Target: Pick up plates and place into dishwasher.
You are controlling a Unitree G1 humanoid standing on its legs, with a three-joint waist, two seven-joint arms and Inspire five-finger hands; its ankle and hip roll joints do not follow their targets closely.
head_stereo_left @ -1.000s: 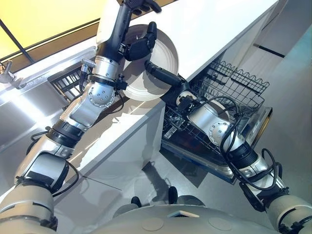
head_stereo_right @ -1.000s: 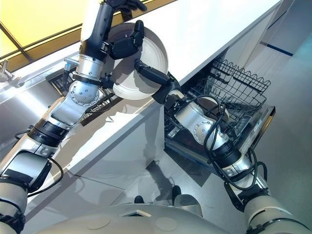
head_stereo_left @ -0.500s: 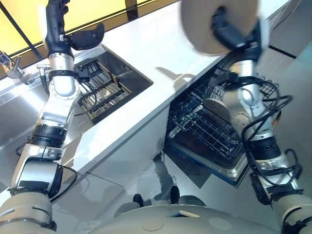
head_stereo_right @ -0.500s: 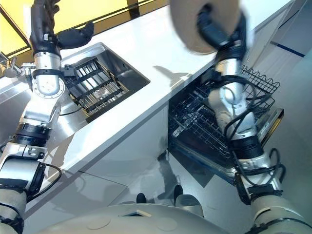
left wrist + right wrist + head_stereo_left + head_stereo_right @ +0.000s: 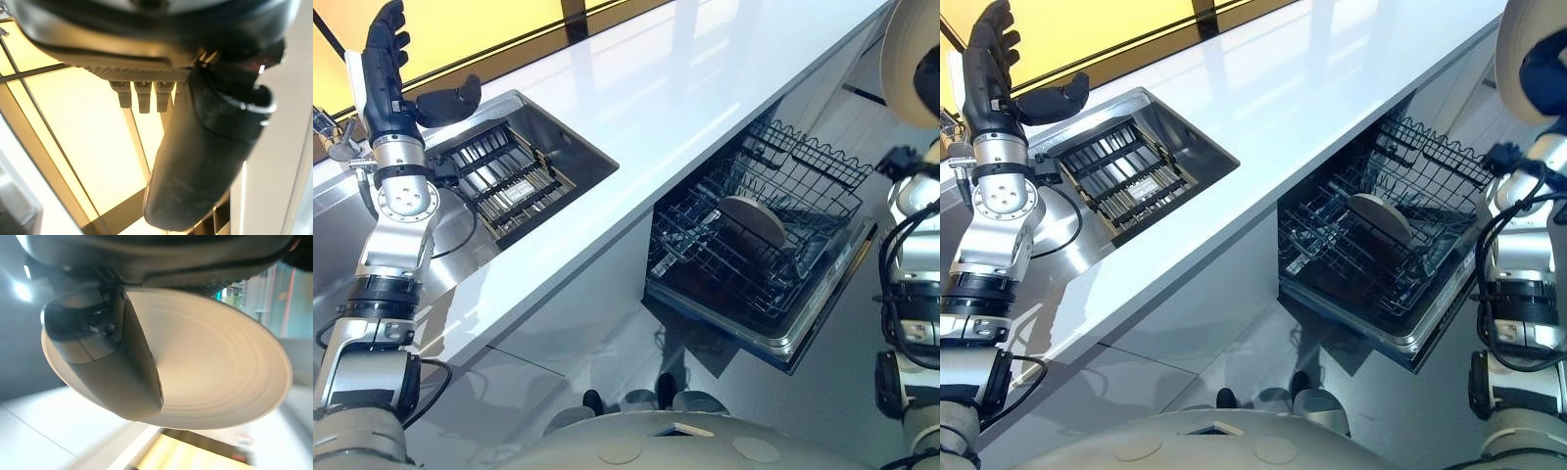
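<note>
My right hand (image 5: 1545, 70) is at the far right, high above the open dishwasher, shut on a white plate (image 5: 904, 61). In the right wrist view its thumb (image 5: 113, 363) lies across the ridged face of the plate (image 5: 220, 367). A second white plate (image 5: 754, 219) stands on edge in the dishwasher's lower wire rack (image 5: 724, 259). My left hand (image 5: 387, 67) is raised above the sink at the far left, open, thumb (image 5: 203, 161) spread, holding nothing.
A white counter (image 5: 656, 108) runs diagonally across the view. A steel sink (image 5: 563, 137) holding a dark slatted rack (image 5: 499, 181) is set into its left end. The dishwasher door (image 5: 803, 338) hangs open below the counter's right part, over the grey floor.
The left hand let go of the plate and swung back left over the sink. The right hand carried the plate from above the counter to the far right, beyond the dishwasher rack.
</note>
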